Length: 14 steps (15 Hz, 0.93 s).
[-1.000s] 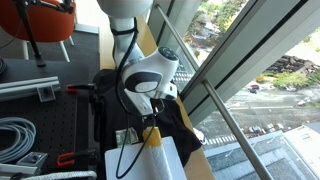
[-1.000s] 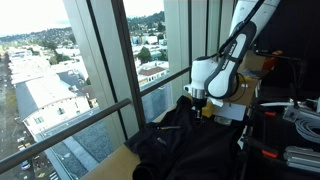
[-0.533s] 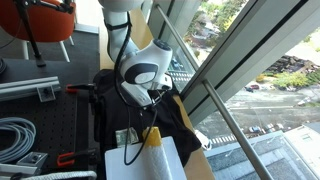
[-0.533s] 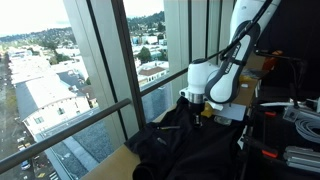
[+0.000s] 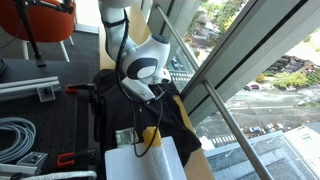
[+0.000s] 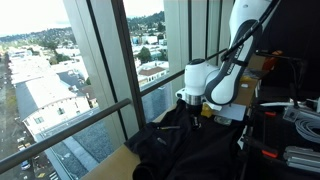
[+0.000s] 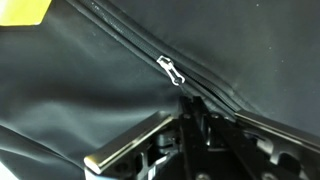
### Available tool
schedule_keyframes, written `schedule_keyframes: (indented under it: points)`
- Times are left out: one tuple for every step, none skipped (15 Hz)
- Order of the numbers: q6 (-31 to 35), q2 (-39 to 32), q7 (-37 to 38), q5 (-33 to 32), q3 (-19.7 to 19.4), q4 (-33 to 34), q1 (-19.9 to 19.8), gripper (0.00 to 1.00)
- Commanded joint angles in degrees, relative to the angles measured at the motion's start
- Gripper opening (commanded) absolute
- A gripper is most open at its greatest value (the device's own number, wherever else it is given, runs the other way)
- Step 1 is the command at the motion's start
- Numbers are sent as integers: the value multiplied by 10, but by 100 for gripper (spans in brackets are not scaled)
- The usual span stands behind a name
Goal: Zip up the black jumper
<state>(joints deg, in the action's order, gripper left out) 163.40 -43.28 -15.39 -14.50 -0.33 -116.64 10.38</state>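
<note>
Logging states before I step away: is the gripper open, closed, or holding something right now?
Gripper: closed, holding something; it is down at the black jumper, zip pull held by its cord.

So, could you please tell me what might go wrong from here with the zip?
1. The zipper pull is small, lies flat on the black jumper and is not between the fingers of the end effector, so they may pinch cloth instead.
2. In both exterior views the black jumper lies loose and rumpled, so tugging may drag it rather than close it.
</note>
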Motion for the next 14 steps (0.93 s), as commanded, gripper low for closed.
schedule_keyframes:
  points:
    - [-23, 11, -23, -17, 25, 12, -14, 2]
    - [-24, 11, -30, -18, 28, 13, -15, 2]
    - [-28, 10, -38, -19, 32, 13, -17, 2]
    - [-28, 9, -45, -21, 34, 11, -18, 2]
    - [-30, 8, -52, -22, 36, 9, -18, 2]
    - [-29, 7, -57, -26, 38, 7, -18, 2]
    - [-28, 7, -61, -32, 38, 7, -15, 2]
    - [-27, 7, -65, -38, 40, 6, -12, 2]
    - [-24, 7, -67, -46, 40, 4, -9, 2]
    - [-20, 8, -69, -54, 41, 0, -5, 2]
    - [-17, 8, -71, -62, 41, -4, -1, 2]
    - [-14, 8, -73, -71, 42, -10, 2, 2]
    - [-11, 10, -74, -78, 44, -17, 4, 2]
    - [-8, 11, -75, -86, 44, -23, 9, 2]
